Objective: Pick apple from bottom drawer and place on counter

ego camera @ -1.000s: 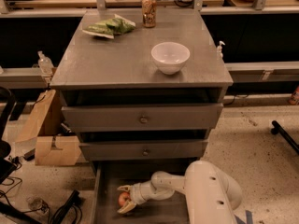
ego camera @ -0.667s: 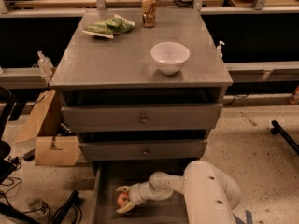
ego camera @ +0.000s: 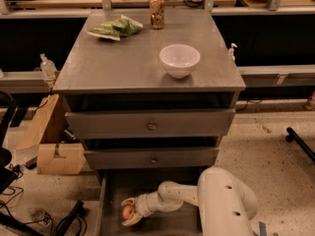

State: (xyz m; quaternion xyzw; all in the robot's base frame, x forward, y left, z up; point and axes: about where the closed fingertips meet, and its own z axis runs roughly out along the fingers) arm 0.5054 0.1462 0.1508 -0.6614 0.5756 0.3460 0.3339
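The bottom drawer (ego camera: 114, 191) is pulled open below the two shallower drawers. My white arm reaches from the lower right into it. My gripper (ego camera: 128, 212) sits low over the drawer floor, its fingers around the small red-orange apple (ego camera: 128, 212), which shows between them. The counter (ego camera: 123, 63) is the grey top of the cabinet above.
On the counter stand a white bowl (ego camera: 179, 59), a green snack bag (ego camera: 114, 28) and a can (ego camera: 157, 5). A cardboard box (ego camera: 54, 154) and cables lie on the floor to the left. A tan workbench runs behind the cabinet.
The arm and gripper stay in nearly the same place in the drawer with the apple between the fingers; no clear movement.
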